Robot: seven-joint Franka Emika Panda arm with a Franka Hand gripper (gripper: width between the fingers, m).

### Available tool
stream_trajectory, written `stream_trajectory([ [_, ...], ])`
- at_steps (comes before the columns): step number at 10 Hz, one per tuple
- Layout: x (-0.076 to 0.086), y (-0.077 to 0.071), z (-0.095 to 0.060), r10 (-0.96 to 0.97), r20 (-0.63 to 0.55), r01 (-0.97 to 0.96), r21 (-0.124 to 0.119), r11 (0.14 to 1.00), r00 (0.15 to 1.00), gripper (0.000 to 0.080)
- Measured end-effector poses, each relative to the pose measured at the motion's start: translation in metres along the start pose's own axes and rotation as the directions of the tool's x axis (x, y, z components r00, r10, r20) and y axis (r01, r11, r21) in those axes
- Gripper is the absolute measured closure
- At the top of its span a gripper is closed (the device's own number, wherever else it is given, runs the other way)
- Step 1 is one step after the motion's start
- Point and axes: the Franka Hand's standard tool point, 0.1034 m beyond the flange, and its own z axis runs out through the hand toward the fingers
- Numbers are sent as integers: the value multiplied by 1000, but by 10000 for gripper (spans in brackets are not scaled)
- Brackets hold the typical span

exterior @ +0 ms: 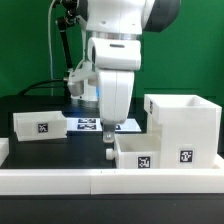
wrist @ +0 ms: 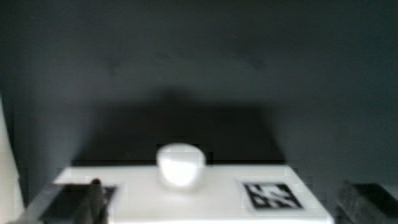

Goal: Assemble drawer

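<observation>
Gripper (exterior: 108,152): hovering low over the table (exterior: 40,152), fingers (wrist: 71,203) spread wide, holding nothing.
Knob (wrist: 178,166): fixed to the small drawer just ahead of the fingers, beside a tag (wrist: 270,192).
Drawer box (exterior: 184,122): standing near the gripper, at the exterior view's right.
Risk: probably bumping the round knob if closing off-centre.
Writing: showing only patterned tags, nothing readable.

Your exterior view: bright, even light, sharp; white drawer box (exterior: 183,125) near glare. Your wrist view: dim, blurred throughout.
</observation>
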Motion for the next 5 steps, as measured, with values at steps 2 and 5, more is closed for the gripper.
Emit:
stream_trajectory([
  [2,-2,0,1,3,-1,-3,2,1000,1000,151],
  [5,-23,-5,8,10,-95,-9,15,1000,995,151],
])
